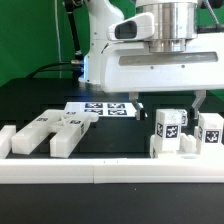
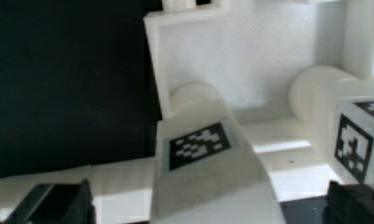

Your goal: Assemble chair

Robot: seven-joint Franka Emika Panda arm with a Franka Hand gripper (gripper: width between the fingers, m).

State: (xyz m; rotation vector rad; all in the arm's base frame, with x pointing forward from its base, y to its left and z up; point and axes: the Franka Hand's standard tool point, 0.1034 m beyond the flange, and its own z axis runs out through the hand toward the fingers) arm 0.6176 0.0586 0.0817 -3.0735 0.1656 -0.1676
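The chair is in loose white tagged pieces. At the exterior view's right stands a joined group: a tagged post and a second tagged block. My gripper hangs open just above this group, one finger on each side of the post. In the wrist view the tagged post lies between my fingertips without touching them. The second tagged block is beside it and a flat slab lies behind. One more white piece, with two prongs, lies at the exterior view's left.
The marker board lies flat on the black table behind the pieces. A long low white border rail runs along the front edge. The arm's white body fills the upper part of the exterior view.
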